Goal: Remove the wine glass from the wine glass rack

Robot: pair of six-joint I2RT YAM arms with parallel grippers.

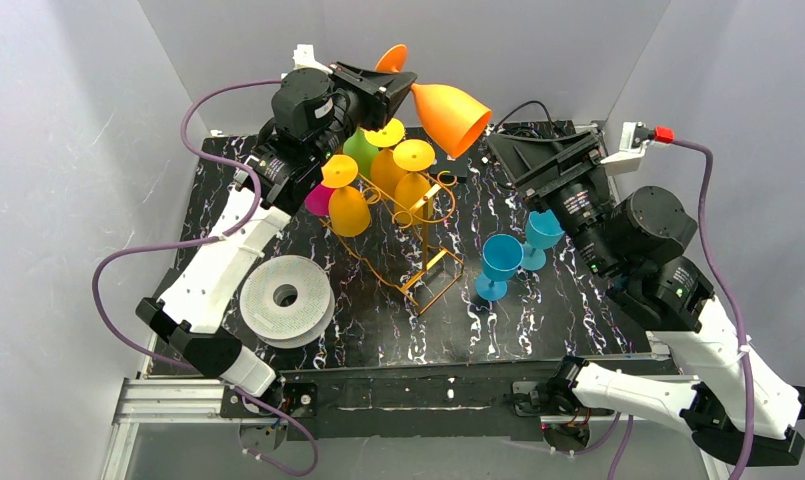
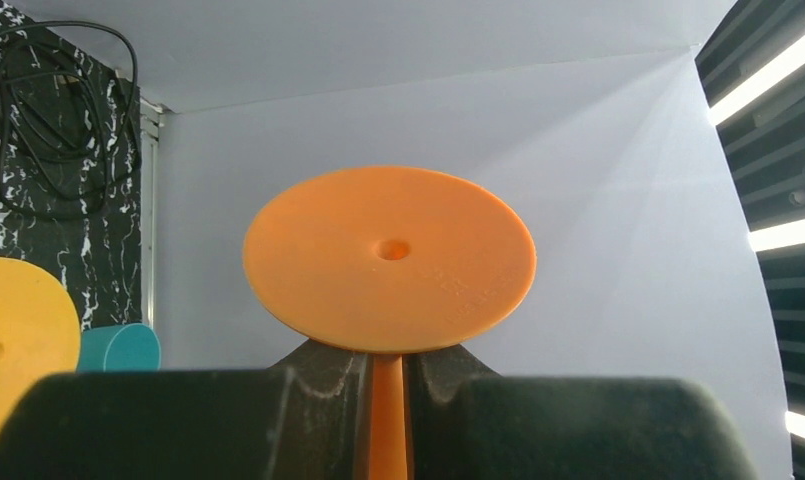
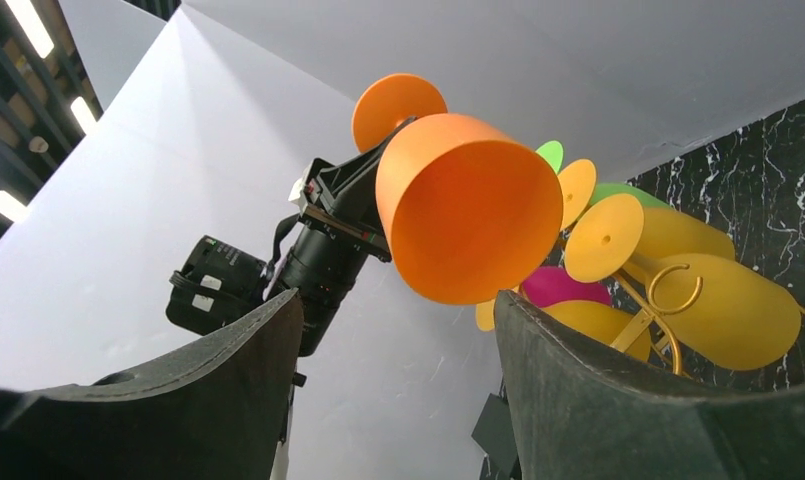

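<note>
My left gripper (image 1: 403,85) is shut on the stem of an orange wine glass (image 1: 450,117) and holds it tilted in the air, above and behind the gold wire rack (image 1: 418,255). In the left wrist view the orange stem (image 2: 388,410) sits pinched between the two black fingers, with the round foot (image 2: 388,258) just beyond them. Yellow, green and magenta glasses (image 1: 350,205) hang upside down on the rack. My right gripper (image 1: 508,150) is open and empty, right of the rack; in its wrist view (image 3: 398,300) it faces the orange glass's bowl (image 3: 468,205).
A white filament spool (image 1: 286,298) lies at the front left. Two blue glasses (image 1: 500,262) stand upright right of the rack, close to the right arm. A black cable (image 1: 533,125) lies at the back. Grey walls enclose the black marbled table (image 1: 538,330).
</note>
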